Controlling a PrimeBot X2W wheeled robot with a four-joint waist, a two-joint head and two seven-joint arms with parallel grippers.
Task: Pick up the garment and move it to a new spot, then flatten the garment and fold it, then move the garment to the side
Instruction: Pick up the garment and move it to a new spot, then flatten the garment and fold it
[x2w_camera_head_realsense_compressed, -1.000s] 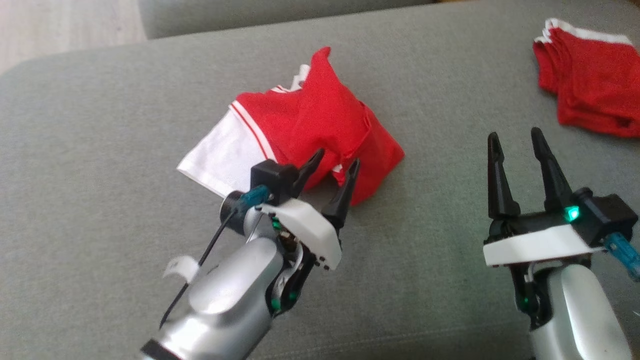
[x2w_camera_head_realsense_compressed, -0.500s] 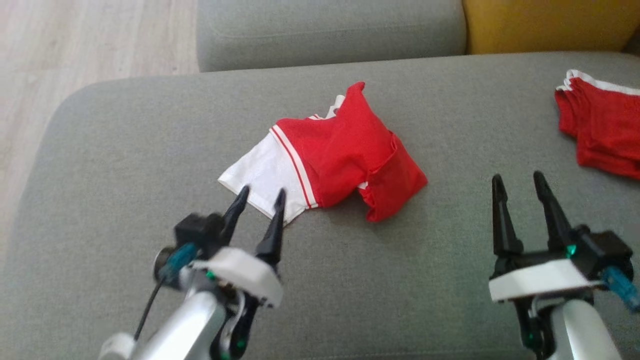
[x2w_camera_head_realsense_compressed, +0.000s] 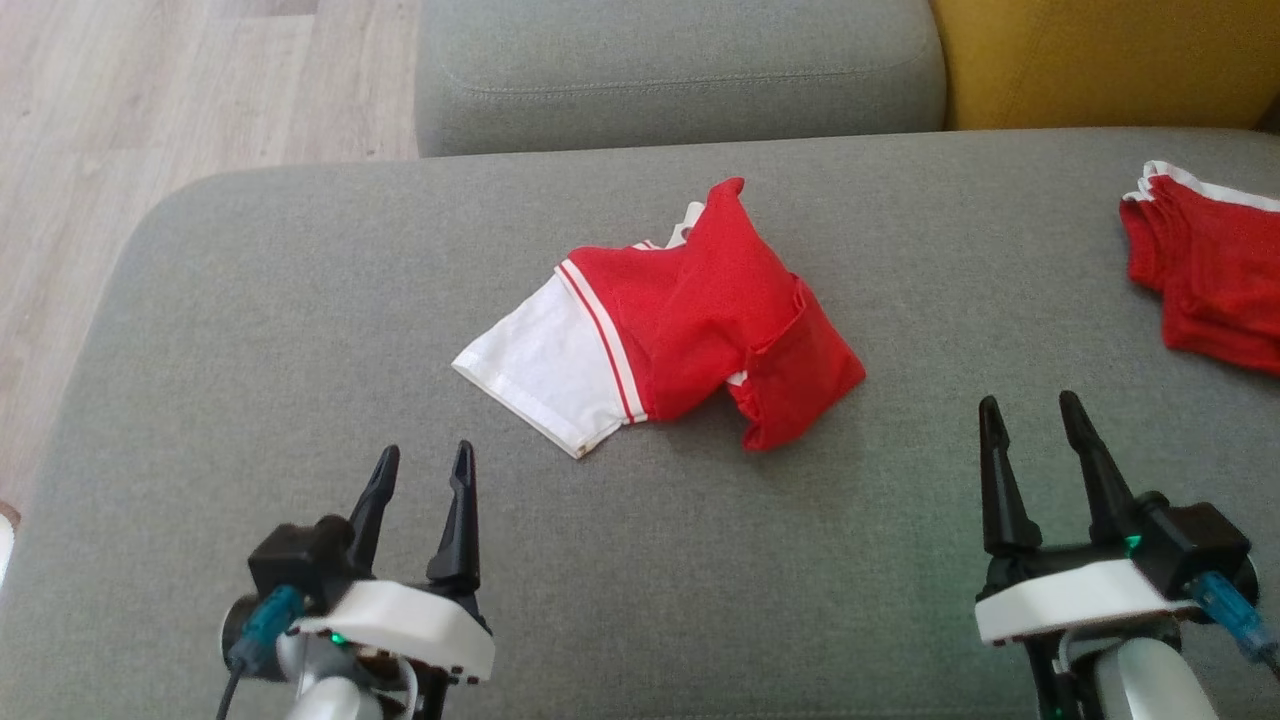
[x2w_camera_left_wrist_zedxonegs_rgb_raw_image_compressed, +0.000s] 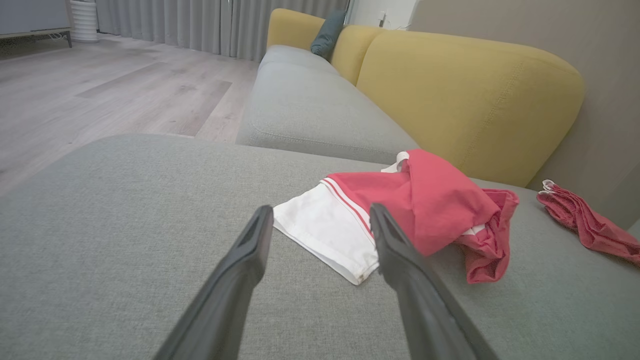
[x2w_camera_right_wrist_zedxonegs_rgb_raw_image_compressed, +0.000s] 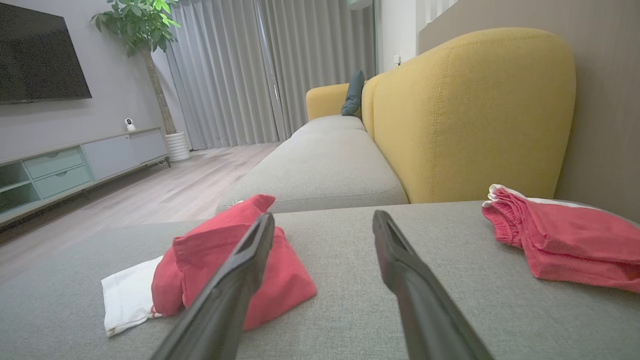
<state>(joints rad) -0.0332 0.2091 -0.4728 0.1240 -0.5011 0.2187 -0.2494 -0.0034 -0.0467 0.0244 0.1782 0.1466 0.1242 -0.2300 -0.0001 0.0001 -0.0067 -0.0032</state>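
The garment (x2w_camera_head_realsense_compressed: 690, 310), red with a white panel and white stripes, lies crumpled and partly folded on the middle of the grey cushion (x2w_camera_head_realsense_compressed: 250, 330). My left gripper (x2w_camera_head_realsense_compressed: 425, 450) stands open near the front left, a short way from the garment's white corner, with nothing between its fingers. In the left wrist view the garment (x2w_camera_left_wrist_zedxonegs_rgb_raw_image_compressed: 425, 200) lies just beyond the open left gripper (x2w_camera_left_wrist_zedxonegs_rgb_raw_image_compressed: 321, 207). My right gripper (x2w_camera_head_realsense_compressed: 1029, 400) is open and empty at the front right, apart from the garment. The right wrist view has the garment (x2w_camera_right_wrist_zedxonegs_rgb_raw_image_compressed: 195, 260) to the left of the open right gripper (x2w_camera_right_wrist_zedxonegs_rgb_raw_image_compressed: 324, 214).
A second red piece of clothing (x2w_camera_head_realsense_compressed: 1210, 290) lies at the cushion's far right edge. Another grey seat (x2w_camera_head_realsense_compressed: 680, 70) and a yellow backrest (x2w_camera_head_realsense_compressed: 1100, 60) lie behind. Wooden floor (x2w_camera_head_realsense_compressed: 150, 100) drops off at the left of the cushion.
My left gripper has drawn back from the garment's near edge to the front left, still open. The head camera has shifted. The garment lies where it was; the right gripper has hardly moved.
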